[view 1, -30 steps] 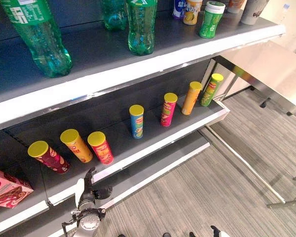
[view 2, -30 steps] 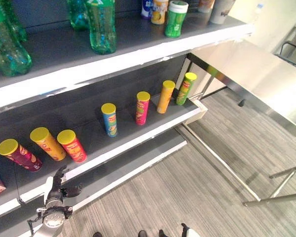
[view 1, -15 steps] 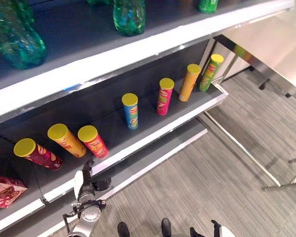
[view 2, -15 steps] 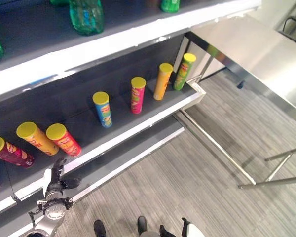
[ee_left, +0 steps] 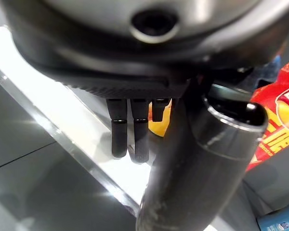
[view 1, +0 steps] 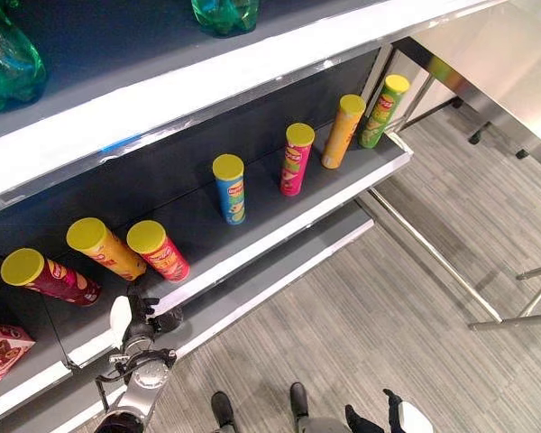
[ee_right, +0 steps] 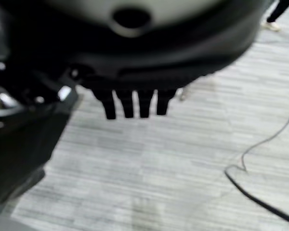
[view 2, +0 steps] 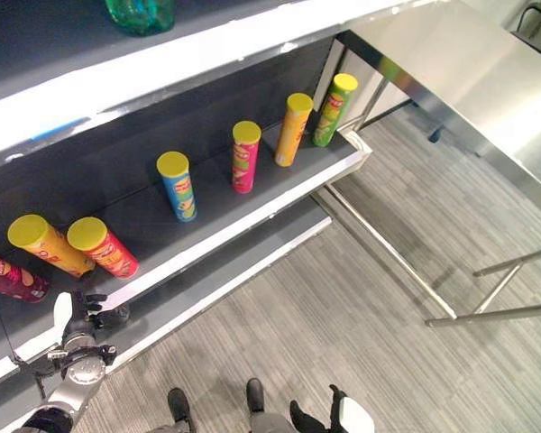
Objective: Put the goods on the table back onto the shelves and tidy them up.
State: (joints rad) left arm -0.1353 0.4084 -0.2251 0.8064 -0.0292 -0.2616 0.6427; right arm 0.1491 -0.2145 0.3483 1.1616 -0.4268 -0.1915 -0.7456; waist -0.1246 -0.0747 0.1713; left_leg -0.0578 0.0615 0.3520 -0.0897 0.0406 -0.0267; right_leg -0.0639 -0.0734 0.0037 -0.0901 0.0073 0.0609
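Your left hand (view 1: 135, 323) sits at the front lip of the middle shelf (view 1: 279, 239), fingers relaxed and straight, holding nothing; in its wrist view the fingers (ee_left: 130, 134) hang over the white shelf edge. Your right hand (ee_right: 135, 103) hangs over the grey floor, fingers straight and empty.

The nearest goods are chip cans. From the left hand, the red chip can (view 1: 158, 251) stands at about 1 o'clock, just beyond the fingertips, upright with its yellow lid on top. A small gap to its left is the orange chip can (view 1: 105, 248) at 11 o'clock, standing upright too. The maroon chip can (view 1: 48, 275) lies farther off at 10 o'clock. The blue chip can (view 1: 229, 188), pink chip can (view 1: 297, 159), tall orange chip can (view 1: 343, 131) and green chip can (view 1: 383, 110) stand upright in a row toward 2 o'clock.

The steel desk (view 1: 496, 63) at far right carries no goods that you can see. Judging from this, the left hand is the one placed for reaching the red can.
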